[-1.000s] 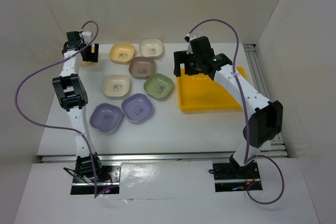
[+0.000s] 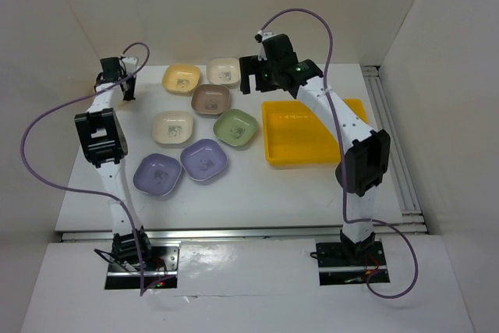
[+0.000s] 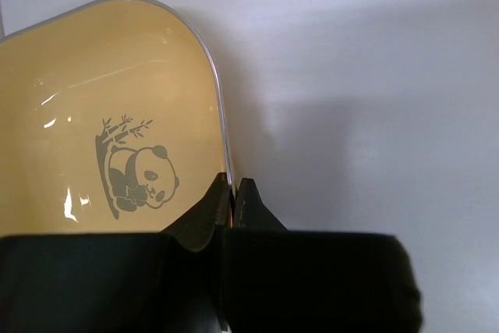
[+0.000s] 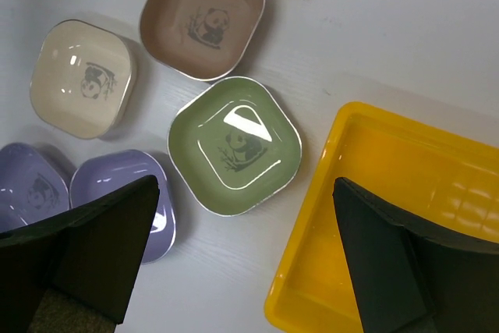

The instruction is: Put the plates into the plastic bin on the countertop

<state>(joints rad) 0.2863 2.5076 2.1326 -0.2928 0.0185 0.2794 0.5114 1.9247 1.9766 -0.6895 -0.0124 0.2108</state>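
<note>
Several pastel plates lie on the white countertop (image 2: 249, 181): yellow (image 2: 182, 78), cream (image 2: 224, 72), brown (image 2: 210, 100), another cream (image 2: 172, 127), green (image 2: 235, 127) and two lilac (image 2: 204, 160). The yellow plastic bin (image 2: 304, 134) sits to their right with nothing in it. At the far left corner my left gripper (image 3: 232, 186) is shut on the rim of a yellow panda plate (image 3: 93, 115). My right gripper (image 4: 245, 247) hangs open above the gap between the green plate (image 4: 235, 144) and the bin (image 4: 405, 216), holding nothing.
White walls close in the countertop at the back and both sides. The left gripper (image 2: 118, 77) sits close to the left wall. A metal rail (image 2: 390, 138) runs along the right edge beyond the bin. Purple cables loop above both arms.
My left gripper has shut on the yellow plate's rim. The right arm has swung left and back, from over the bin toward the plates, still open.
</note>
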